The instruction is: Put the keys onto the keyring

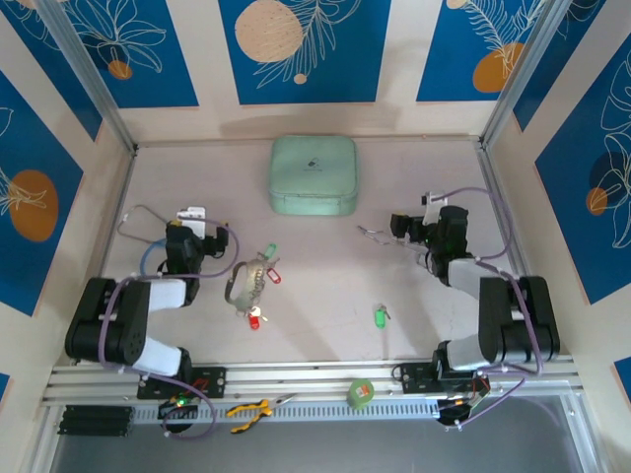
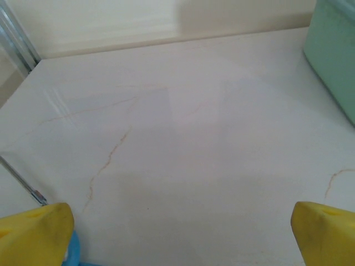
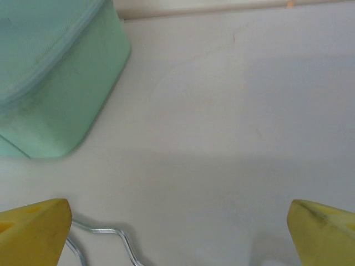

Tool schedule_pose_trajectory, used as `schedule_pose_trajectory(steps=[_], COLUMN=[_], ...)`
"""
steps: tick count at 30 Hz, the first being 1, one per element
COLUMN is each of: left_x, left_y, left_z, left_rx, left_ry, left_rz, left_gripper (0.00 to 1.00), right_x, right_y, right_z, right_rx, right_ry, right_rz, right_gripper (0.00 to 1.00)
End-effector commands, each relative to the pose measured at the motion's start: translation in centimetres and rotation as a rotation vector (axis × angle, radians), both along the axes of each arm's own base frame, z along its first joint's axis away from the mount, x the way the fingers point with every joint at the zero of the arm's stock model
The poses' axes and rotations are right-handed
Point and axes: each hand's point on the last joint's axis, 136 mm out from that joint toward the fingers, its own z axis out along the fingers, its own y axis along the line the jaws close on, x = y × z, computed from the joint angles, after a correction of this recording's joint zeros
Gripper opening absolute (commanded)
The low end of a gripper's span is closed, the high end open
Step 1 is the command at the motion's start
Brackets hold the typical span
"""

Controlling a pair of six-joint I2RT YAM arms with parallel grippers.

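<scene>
left gripper point(image 2: 180, 235) and right gripper point(image 3: 178, 233) gape empty; the loose green-tagged key point(image 1: 379, 317), likely light and slippery, seems best pinched by its tag.

Mint-green case point(image 1: 314, 174), red- and green-tagged silvery keys point(image 1: 258, 288)

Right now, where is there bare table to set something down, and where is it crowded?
Widest bare patch: the middle of the table, bordered by the mint case, the keyring, the loose green-tagged key and the right gripper. Both far corners beside the case are bare. Crowded: the left side, where the stethoscope, left gripper and keyring sit close.
</scene>
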Motion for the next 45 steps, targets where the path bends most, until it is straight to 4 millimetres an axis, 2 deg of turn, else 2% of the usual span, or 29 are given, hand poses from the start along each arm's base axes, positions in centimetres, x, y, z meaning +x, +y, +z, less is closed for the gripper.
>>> schedule_pose_trajectory(steps=[1, 6, 9, 11, 14, 16, 19, 20, 22, 24, 29, 35, 39, 42, 45], left_x=[0.1, -1.5, -2.4, -2.9, -3.6, -4.1, -4.5, -4.7, -5.6, -6.9, -9.9, -14.7, -18.4, -19.0, -18.1], left_y=[0.9, 0.7, -1.9, -3.7, -6.0, -7.4, -8.8, -9.2, -10.5, -11.6, -11.7, -10.6, -9.1, -8.6, -9.8], left_z=[2.7, 5.0, 5.3, 5.4, 5.3, 5.7, 6.9, 7.4, 7.7, 7.6, 5.8, 2.5, -1.6, -3.7, -3.9], left_rx=[-0.015, -0.156, -0.355, -0.444, -0.518, -0.507, -0.388, -0.335, -0.193, -0.08, 0.17, 0.373, 0.58, 0.675, 0.652], left_ry=[-0.005, 0.01, 0.034, 0.067, 0.142, 0.168, 0.181, 0.177, 0.177, 0.219, 0.34, 0.501, 0.643, 0.667, 0.602], left_rz=[0.043, 0.073, -0.019, -0.094, -0.181, -0.261, -0.358, -0.396, -0.524, -0.656, -0.855, -1.052, -1.186, -1.202, -1.191], left_gripper=[1.0, 1.0, 0.96, 0.91, 0.86, 0.81, 0.79, 0.79, 0.72, 0.72, 0.73, 0.63, 0.58, 0.54, 0.51], right_x=[-1.2, -3.7, -5.5, -6.8, -8.6, -9.7, -10.6, -10.8, -10.7, -10.4, -9.8, -9.9, -9.9, -10.0, -10.2], right_y=[-0.2, 0.3, 1.4, 3.3, 6.1, 7.9, 9.6, 10.0, 10.8, 11.1, 11.3, 11.1, 10.7, 10.5, 10.4], right_z=[2.2, 3.7, 3.3, 3.0, 3.0, 3.3, 3.5, 3.5, 3.8, 4.0, 5.0, 6.1, 5.9, 5.6, 5.4], right_rx=[0.06, 0.152, 0.266, 0.322, 0.313, 0.274, 0.245, 0.245, 0.245, 0.239, 0.23, 0.268, 0.297, 0.31, 0.312], right_ry=[0.089, 0.12, 0.209, 0.271, 0.329, 0.339, 0.34, 0.34, 0.328, 0.313, 0.277, 0.209, 0.183, 0.192, 0.205], right_rz=[-0.05, -0.11, -0.161, -0.121, -0.06, -0.012, 0.04, 0.053, 0.089, 0.106, 0.131, 0.146, 0.129, 0.119, 0.116], right_gripper=[1.0, 0.97, 0.92, 0.9, 0.89, 0.89, 0.89, 0.9, 0.9, 0.9, 0.9, 0.9, 0.89, 0.88, 0.88])
